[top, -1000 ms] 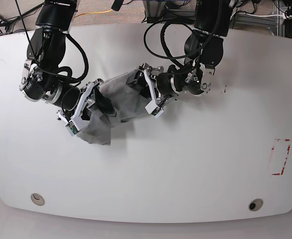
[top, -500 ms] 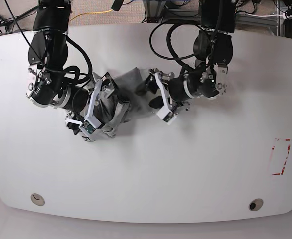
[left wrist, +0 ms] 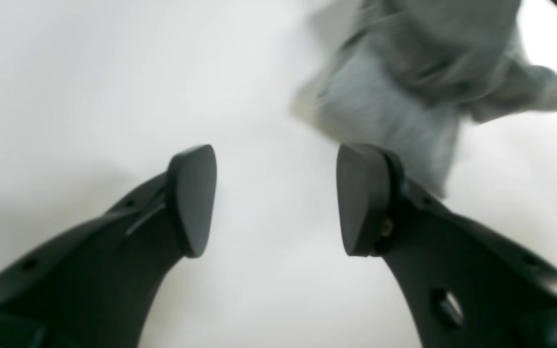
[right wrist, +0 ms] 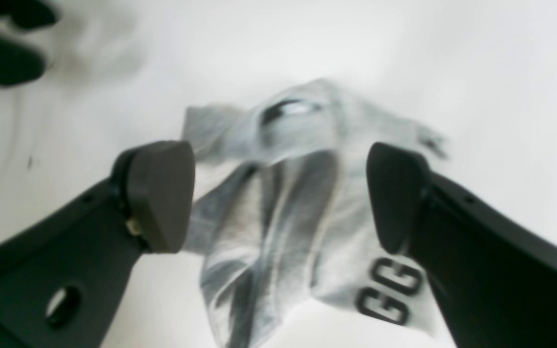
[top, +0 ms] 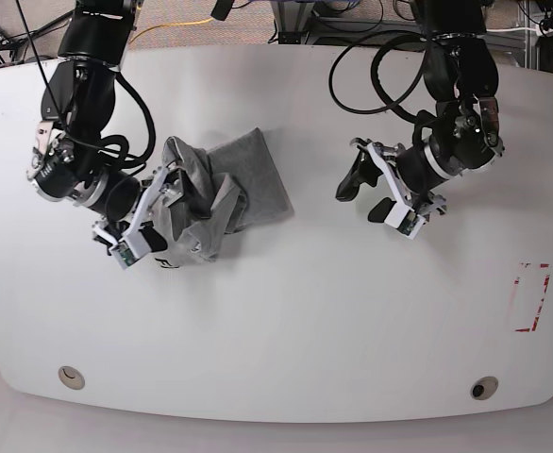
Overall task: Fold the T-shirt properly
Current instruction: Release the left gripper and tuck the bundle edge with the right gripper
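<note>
The T-shirt (top: 222, 192) lies on the white table (top: 286, 330), toward the side where the right arm works, and it is far from a finished fold. In the base view, 1 part of it sits as a fairly flat, squarish grey panel, while the part nearer the right gripper (top: 159, 206) is heaped in loose ridges and creases. The right wrist view shows the same thing up close: rumpled cloth with deep wrinkles running down it and black block lettering (right wrist: 388, 289) near the lower edge.

The right gripper hangs right over this bunched part with its 2 fingers (right wrist: 160, 193) spread wide and the cloth showing between them. Nothing appears pinched, though the blur makes it hard to be sure the pads are clear of the fabric.

The left gripper (top: 369, 193) is well apart from the shirt, over bare table. Its fingers (left wrist: 194, 198) are parted with only white surface between them, and the garment appears just beyond the tips in that camera (an edge of it passes behind 1 finger).

By my reading, some gathering or a partial fold is done on 1 side; left to do are smoothing the heap, squaring the edges and completing the remaining folds.
</note>
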### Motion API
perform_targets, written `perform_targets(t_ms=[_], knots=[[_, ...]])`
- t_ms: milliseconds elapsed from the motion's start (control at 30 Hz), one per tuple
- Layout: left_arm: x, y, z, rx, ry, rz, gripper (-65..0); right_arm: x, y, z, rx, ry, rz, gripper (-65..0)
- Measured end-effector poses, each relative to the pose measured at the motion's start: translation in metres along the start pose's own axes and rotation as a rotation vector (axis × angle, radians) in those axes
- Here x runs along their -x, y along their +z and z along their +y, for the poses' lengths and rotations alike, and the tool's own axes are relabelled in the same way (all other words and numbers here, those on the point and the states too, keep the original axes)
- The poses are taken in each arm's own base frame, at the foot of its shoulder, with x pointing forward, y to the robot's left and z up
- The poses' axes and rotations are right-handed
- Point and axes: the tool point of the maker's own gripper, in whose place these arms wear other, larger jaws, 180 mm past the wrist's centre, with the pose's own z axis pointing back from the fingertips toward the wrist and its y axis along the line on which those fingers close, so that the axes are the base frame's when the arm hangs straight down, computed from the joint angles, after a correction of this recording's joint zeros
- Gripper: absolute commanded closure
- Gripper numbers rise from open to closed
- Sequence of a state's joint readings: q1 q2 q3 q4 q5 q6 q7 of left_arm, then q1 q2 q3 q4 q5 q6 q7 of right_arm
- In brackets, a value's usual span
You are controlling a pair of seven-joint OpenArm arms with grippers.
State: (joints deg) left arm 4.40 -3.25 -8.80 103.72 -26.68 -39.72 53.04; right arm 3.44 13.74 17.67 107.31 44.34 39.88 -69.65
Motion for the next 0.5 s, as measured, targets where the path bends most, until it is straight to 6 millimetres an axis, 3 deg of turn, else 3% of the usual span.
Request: perform_targets(t_ms=[100,167,300,500], knots=[[0.015,0.008,0.006,-0.017,0.0,0.041,-36.5,-0.003,0.016,-0.011,0.023,-0.066,-0.072,-52.3],[0.023,0.01,0.006,-0.019,0.009,0.056,-36.5,0.006,0.021,-0.021,0.035,-0.132,-0.088,-52.3],[0.028,0.018,0.016,-0.049,0.025,0.059,-36.5,0.031,0.008,-0.023,-0.009,-0.232,-0.041,-52.0],[0.037,0.023,0.02,-0.067,0.038,0.078,-36.5,0.041,-0.012,-0.004,-0.089,-0.331,-0.061,-51.8]])
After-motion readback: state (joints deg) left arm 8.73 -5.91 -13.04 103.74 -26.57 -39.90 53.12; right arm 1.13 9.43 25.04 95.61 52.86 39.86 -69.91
